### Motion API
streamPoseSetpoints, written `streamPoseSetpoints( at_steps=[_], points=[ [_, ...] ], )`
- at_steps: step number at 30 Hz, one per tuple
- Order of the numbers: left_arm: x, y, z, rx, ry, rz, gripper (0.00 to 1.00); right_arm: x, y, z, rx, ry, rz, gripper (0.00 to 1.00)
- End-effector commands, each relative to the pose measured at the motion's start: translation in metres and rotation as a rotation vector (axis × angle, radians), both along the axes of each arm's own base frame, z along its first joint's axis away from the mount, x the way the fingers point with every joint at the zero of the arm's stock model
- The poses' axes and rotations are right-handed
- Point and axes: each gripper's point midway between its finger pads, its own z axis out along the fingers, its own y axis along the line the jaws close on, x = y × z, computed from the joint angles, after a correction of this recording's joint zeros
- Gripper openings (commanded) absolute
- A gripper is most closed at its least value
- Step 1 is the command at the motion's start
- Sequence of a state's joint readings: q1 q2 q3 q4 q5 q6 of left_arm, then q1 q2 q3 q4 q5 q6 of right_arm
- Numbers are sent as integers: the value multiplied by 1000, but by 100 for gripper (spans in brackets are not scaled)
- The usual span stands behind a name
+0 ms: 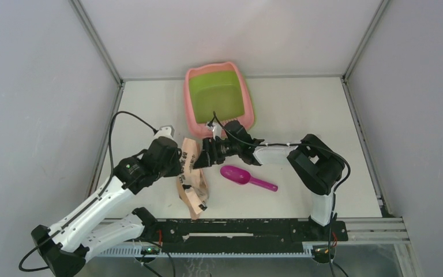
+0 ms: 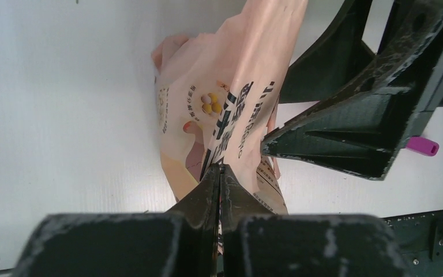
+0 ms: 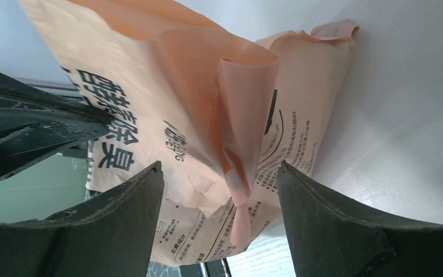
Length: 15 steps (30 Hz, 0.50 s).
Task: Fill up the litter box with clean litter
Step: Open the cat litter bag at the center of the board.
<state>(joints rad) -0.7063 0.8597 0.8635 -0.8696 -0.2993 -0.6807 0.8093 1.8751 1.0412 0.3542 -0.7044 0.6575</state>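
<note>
Peach-pink film of the bag [image 2: 231, 115] is pinched between the pressed-together jaws of the left gripper [image 2: 220, 168], near one side of its top. The right gripper [image 3: 219, 170] has its jaws spread, with a loose flap of the bag mouth hanging between them; it seems to touch neither. The step in hand looks like opening the bag. Next, the right jaws need to close on that flap and draw away from the left pinch. The litter box [image 1: 190, 107] lies just beside the right jaws on their far side, and no litter shows in its basin. Its rim leaves little room there. A scoop [image 1: 237, 175] lies close on the jaws' near side, and the table [image 1: 311, 109] is open behind them.
</note>
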Motion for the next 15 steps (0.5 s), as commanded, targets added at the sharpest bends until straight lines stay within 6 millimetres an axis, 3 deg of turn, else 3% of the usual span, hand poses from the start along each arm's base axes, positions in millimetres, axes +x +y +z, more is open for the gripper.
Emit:
streamPoseSetpoints(
  at_steps=[1,5,11,15],
  points=[
    [3,-1,-5,7,1,-12,3,5,17,13,65,-58,13,79],
    [3,0,-4,6,-2,-12,3,-7,26,20,134,-31,69,75],
    [3,4,-1,5,-8,-4,2,-45,33,60,315,-18,239,64],
    [4,6,2,6,-17,1,2,-68,31,86,437,-2,338,45]
  ],
)
